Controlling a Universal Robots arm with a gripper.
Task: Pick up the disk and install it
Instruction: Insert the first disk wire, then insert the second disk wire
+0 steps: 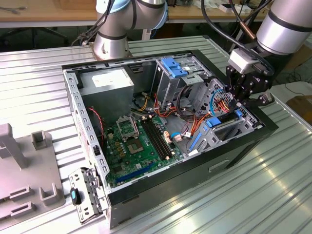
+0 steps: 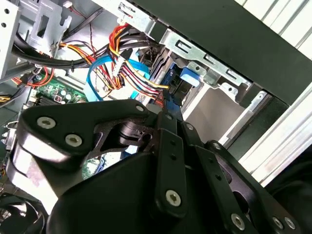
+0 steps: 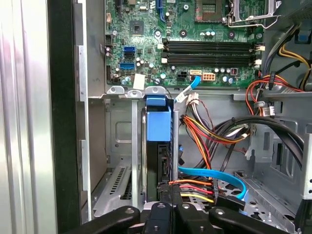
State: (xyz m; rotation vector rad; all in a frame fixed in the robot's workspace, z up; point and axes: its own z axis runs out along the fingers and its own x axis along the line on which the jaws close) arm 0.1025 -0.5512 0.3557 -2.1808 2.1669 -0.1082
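Hovering over the open computer case (image 1: 146, 195), the gripper (image 1: 242, 96) sits at about three o'clock in the exterior view, right above the silver drive cage (image 1: 229, 127). The disk (image 3: 158, 146) stands on edge in the cage slot, its blue rail end up, metal walls hugging both flat sides. Bundled wires (image 3: 209, 134) crowd just beside it. The jaws are nearly closed. The case rests on a ribbed metal counter (image 1: 253, 195).
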